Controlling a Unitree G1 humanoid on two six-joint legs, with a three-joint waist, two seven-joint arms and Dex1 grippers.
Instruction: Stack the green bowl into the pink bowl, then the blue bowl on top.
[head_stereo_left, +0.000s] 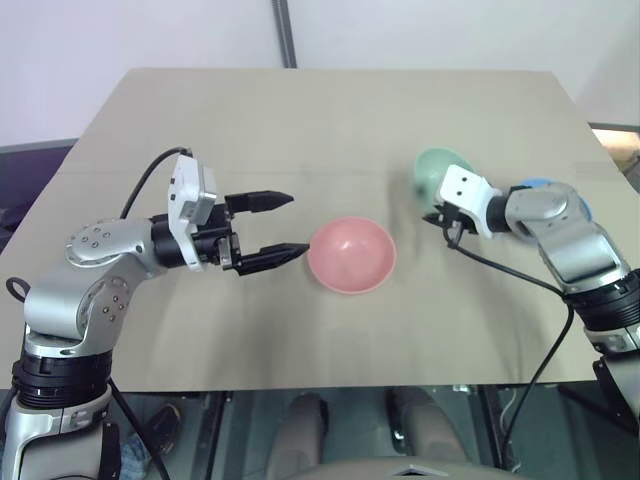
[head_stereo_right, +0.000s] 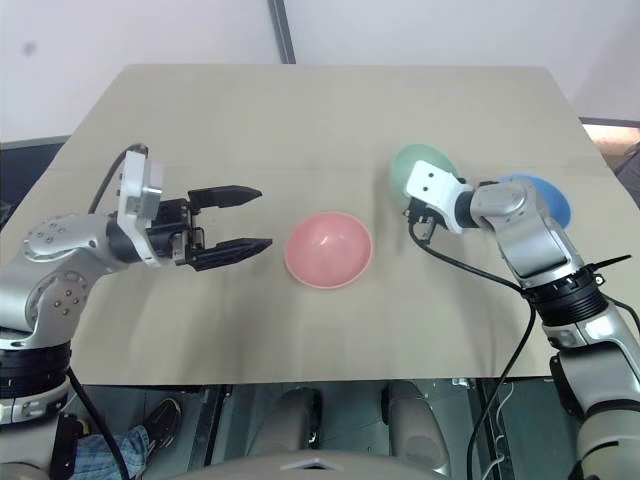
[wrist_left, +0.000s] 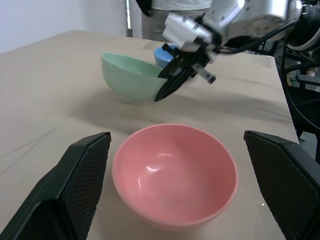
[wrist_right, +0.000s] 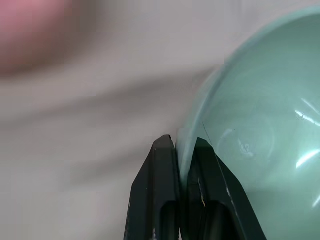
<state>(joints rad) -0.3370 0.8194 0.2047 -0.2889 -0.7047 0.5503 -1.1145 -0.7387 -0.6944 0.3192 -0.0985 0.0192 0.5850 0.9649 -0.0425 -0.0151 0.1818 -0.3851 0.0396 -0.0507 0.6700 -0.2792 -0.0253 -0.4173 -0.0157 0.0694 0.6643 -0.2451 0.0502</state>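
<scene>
The table (head_stereo_left: 300, 120) is seen from above by both head eyes; the pink bowl (wrist_left: 174, 175) is shared with the close left wrist view

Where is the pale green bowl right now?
On the robot's right side of the tan table, the glossy mint-green bowl is pinched at its rim by the right gripper, between salmon-pink bowl and sky-blue bowl.

One green bowl (head_stereo_right: 415, 165), one pink bowl (head_stereo_right: 328, 250), one blue bowl (head_stereo_right: 545, 196).
</scene>
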